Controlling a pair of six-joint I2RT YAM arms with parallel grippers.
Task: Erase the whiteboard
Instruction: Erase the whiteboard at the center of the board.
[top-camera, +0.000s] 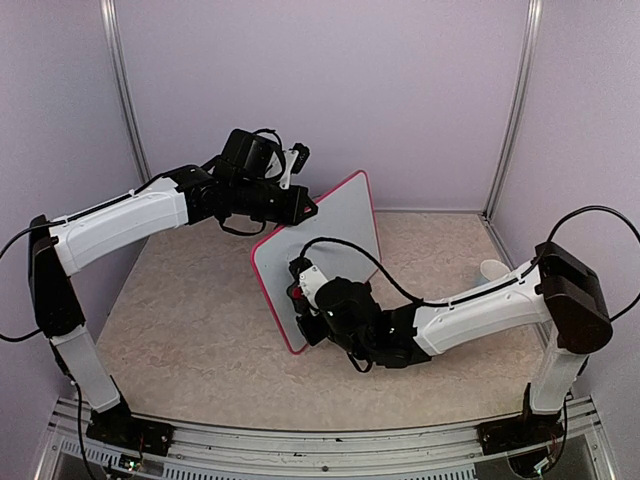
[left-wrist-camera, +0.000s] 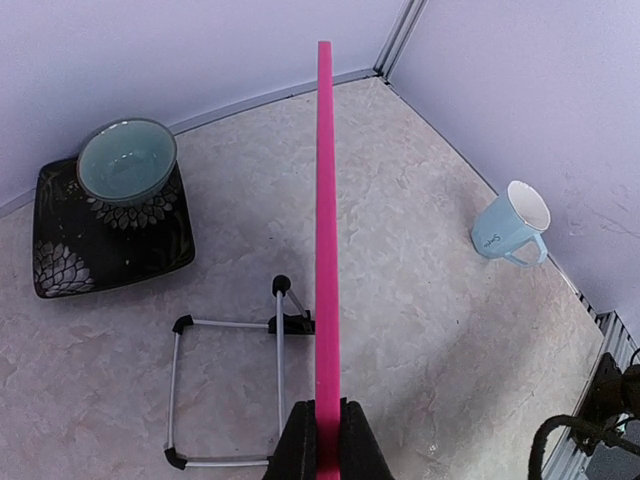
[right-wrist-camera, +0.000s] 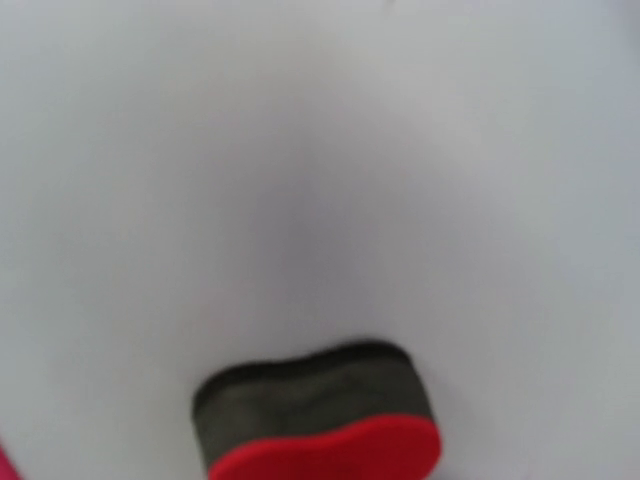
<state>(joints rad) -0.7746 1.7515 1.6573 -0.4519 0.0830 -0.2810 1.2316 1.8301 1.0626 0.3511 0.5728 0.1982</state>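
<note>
The whiteboard, white with a pink frame, is lifted off the table and tilted. My left gripper is shut on its upper left edge. In the left wrist view the pink frame runs edge-on up the picture, with my left gripper clamped on it at the bottom. My right gripper is part open at the red eraser at the board's lower left face. In the right wrist view the plain board fills the frame. The eraser, dark felt with a red back, presses against it; the fingers are hidden.
A wire stand lies flat on the table below the board. A teal bowl sits on a black patterned plate at the back. A light blue mug stands near the right wall.
</note>
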